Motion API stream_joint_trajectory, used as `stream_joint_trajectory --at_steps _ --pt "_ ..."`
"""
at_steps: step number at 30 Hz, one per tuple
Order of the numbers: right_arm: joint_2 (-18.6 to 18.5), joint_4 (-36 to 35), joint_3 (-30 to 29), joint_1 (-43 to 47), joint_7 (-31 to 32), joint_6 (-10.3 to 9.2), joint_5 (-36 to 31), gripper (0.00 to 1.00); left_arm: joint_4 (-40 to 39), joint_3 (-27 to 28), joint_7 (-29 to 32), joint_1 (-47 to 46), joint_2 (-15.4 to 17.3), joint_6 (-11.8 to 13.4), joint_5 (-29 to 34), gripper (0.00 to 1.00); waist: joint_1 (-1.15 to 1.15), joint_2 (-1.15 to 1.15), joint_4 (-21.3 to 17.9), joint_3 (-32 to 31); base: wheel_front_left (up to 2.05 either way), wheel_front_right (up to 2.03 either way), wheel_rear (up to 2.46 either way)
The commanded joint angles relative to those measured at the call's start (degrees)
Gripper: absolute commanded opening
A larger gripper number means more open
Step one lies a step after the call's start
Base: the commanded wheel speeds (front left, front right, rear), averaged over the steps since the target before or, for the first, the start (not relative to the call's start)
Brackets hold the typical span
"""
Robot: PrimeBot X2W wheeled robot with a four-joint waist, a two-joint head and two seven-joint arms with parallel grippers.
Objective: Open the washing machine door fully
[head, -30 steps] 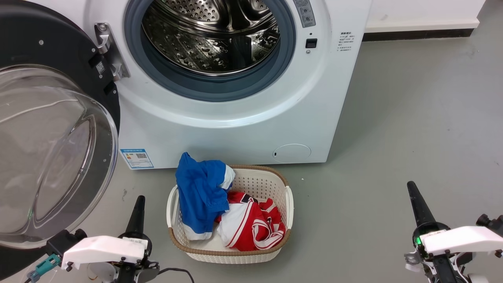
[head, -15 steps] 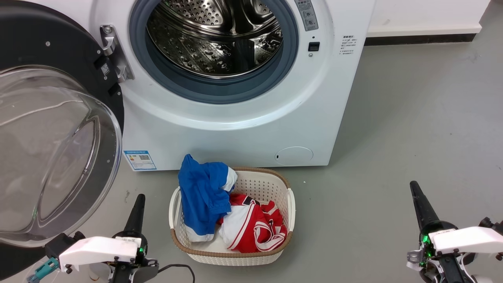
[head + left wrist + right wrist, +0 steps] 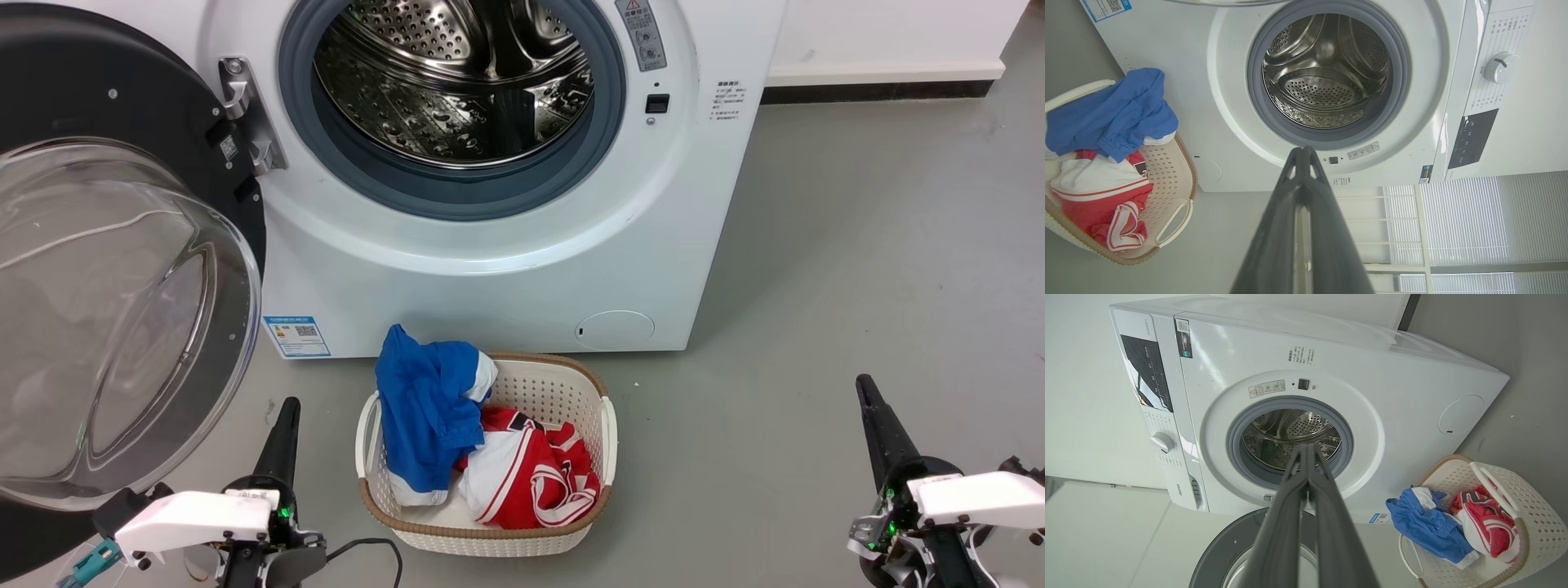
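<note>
The white washing machine (image 3: pixel 506 269) stands straight ahead with its steel drum (image 3: pixel 457 90) exposed. The washing machine door (image 3: pixel 122 310) is swung wide to the left on its hinge (image 3: pixel 245 114), its black rim and bulging glass bowl facing me. My left gripper (image 3: pixel 287 406) is shut and holds nothing, low on the left just below the door's glass. At the lower right, my right gripper (image 3: pixel 864 385) is also shut and holds nothing, far from the machine. The left wrist view has the shut left gripper (image 3: pixel 1302 152) pointing at the drum (image 3: pixel 1327 81). The right wrist view shows the shut right gripper (image 3: pixel 1306 448) over the door (image 3: pixel 1224 547).
A cream laundry basket (image 3: pixel 606 425) sits on the grey floor in front of the machine, between my arms. It holds a blue garment (image 3: pixel 420 400) and a red and white one (image 3: pixel 531 482). A white wall with a dark skirting (image 3: pixel 873 90) runs behind on the right.
The whole picture has slid slightly down and right, so the camera moved. The door keeps the same place against the machine. Both grippers stay shut and sit at about the same height in the picture.
</note>
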Motion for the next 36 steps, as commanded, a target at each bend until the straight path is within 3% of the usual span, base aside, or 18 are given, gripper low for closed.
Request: stream_joint_trajectory --at_steps 1,25,36 --pt "-0.1 0.0 -0.2 -1.2 0.3 0.0 1.0 0.0 -0.4 0.3 0.4 -0.8 0.0 -0.3 -0.9 0.0 0.0 0.0 0.0 0.0 0.0 0.0 0.0" --pt "0.2 0.6 -1.5 -1.3 2.4 0.0 10.8 0.0 -0.5 1.7 2.8 -0.8 -0.7 -1.3 -10.1 0.0 0.0 0.0 0.9 -1.1 0.0 0.0 0.0" --pt "0.4 0.6 -1.7 -1.3 2.7 0.0 10.2 0.0 -0.5 1.7 2.8 -0.8 -0.7 -1.3 -9.9 0.0 0.0 0.0 0.9 -1.2 0.0 0.0 0.0"
